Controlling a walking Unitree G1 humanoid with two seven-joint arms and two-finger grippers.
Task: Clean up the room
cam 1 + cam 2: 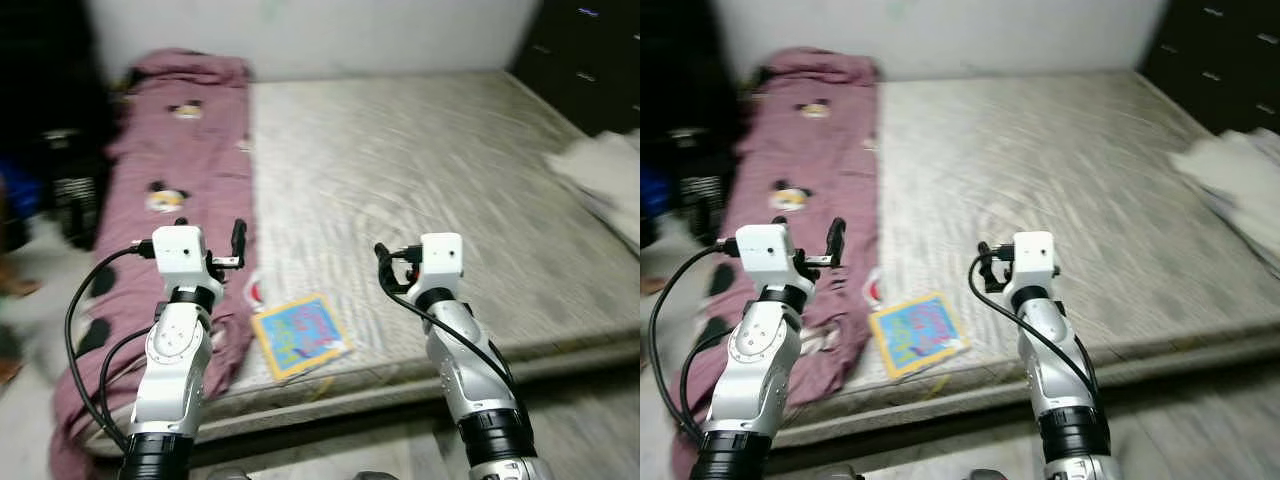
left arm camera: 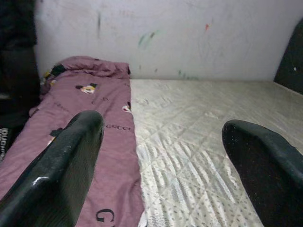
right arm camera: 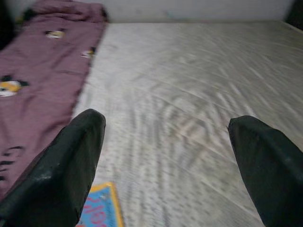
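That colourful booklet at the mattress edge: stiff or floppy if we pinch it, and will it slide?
The booklet lies flat and thin on the mattress, so it probably bends when pinched by one corner. Its cover looks glossy, so likely slick on the quilted fabric. It sits near the front edge, so a push could tip it off.

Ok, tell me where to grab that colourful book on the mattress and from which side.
Grip the colourful book by its near edge, which lies at the front edge of the mattress, so one finger could likely slide under there. It lies flat, so a pinch from above probably fails. Come from the robot's side, low. The right gripper, open, seems the nearer one.
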